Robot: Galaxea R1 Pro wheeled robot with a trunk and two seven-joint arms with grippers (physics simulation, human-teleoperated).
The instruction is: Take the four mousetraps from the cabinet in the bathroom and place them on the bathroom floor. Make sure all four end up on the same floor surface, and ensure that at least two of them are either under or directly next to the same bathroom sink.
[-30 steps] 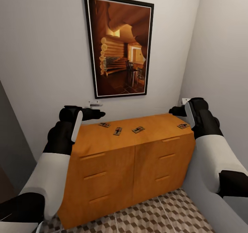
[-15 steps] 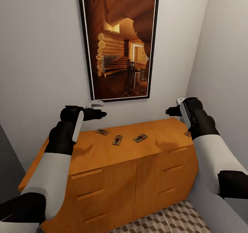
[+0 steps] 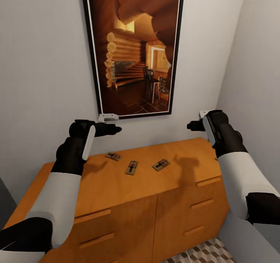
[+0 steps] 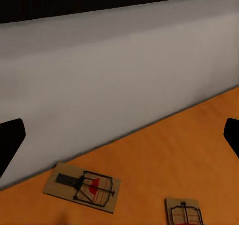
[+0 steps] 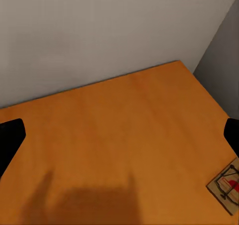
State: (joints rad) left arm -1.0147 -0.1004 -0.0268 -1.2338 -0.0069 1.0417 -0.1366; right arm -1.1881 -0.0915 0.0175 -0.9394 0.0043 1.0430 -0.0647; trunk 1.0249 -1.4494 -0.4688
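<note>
No mousetraps have been moved: three mousetraps [image 3: 132,166] lie flat on the cabinet [image 3: 116,201] top near its rear edge, another [image 5: 228,186] near its right end, while left gripper [image 3: 112,129] and right gripper [image 3: 191,125] hover above, both spread wide and empty.

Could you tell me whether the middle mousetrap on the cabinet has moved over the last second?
No. The middle mousetrap keeps its place between its two neighbours on the cabinet; the whole picture shifted, so the camera moved, not the trap.
</note>
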